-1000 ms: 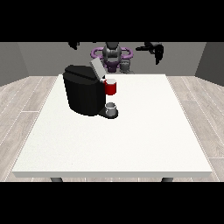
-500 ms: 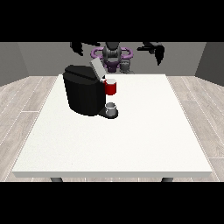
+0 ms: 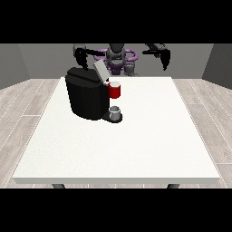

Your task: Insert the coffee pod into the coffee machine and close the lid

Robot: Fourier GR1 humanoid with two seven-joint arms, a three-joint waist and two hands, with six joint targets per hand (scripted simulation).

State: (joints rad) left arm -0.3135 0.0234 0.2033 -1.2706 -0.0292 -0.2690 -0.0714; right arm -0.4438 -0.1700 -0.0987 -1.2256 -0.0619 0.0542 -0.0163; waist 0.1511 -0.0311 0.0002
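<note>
Compared with a moment ago, the black hand at the view's right [image 3: 164, 56] has barely moved; it is still held out high at the far right. The black hand at the view's left [image 3: 81, 55] has come lower, still above and behind the black box-shaped coffee machine [image 3: 86, 93]. I judge from this that the reaching has only begun and nothing of the task is done yet.

The machine's grey lid [image 3: 100, 71] stands tilted open. A red thing at the machine [image 3: 115, 89] sits at its front. A small grey thing [image 3: 115, 111] stands on the machine's base, just under the red one; I cannot say if this is the pod.

Both hands are well apart from this grey thing and far behind it. If their fingers are open or curled, I cannot tell. Neither hand seems to carry anything.

The large white table [image 3: 136, 145] lies under all.
</note>
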